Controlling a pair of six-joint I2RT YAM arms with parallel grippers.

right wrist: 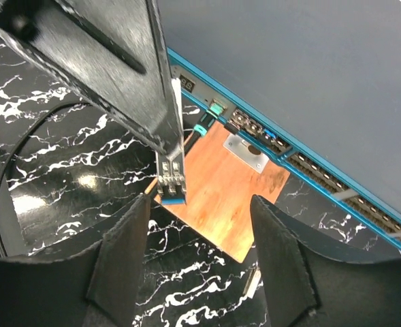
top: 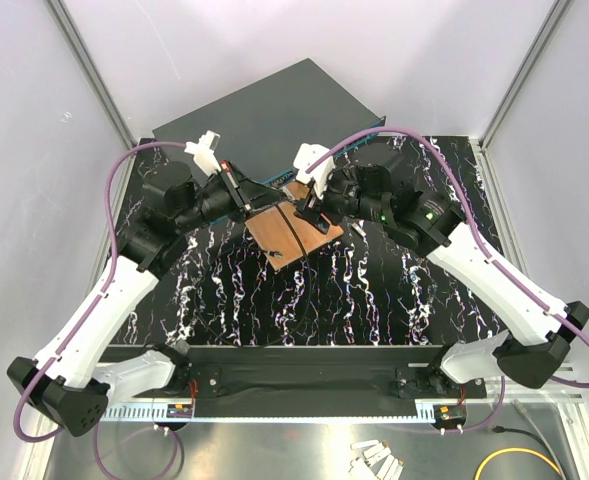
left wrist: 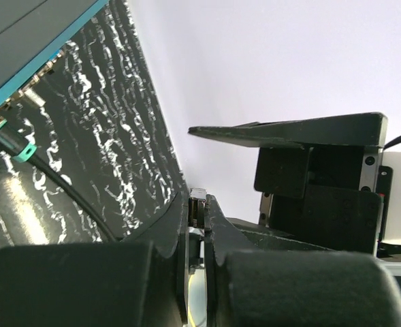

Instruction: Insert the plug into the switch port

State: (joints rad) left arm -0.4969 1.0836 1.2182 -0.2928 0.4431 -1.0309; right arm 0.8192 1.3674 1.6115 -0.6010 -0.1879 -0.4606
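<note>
The switch [top: 274,110] lies askew at the far edge of the worktop [top: 374,290], its dark grey top reaching toward the far-left corner and its teal-blue front edge facing the arms. Just before that front edge, about midway between the left and right edges, rests a copper-brown board [top: 274,235], one corner close against the row of ports.

The left gripper [top: 252,197] hangs over the board's far-left side, near the switch front. Its jaws are pinched almost together on the plug [right wrist: 171,182] — a small metal piece with a blue tip that sticks out below the fingertips. In the right wrist view the plug is above the board's near-left edge and apart from the ports.

The right gripper [right wrist: 199,204] faces the left one from the other side of the board. Its jaws stand wide, with nothing between them.

A teal-booted connector [left wrist: 13,144] sits at a port near the left end of the switch front — its black cable [left wrist: 64,184] trails off across the worktop.
</note>
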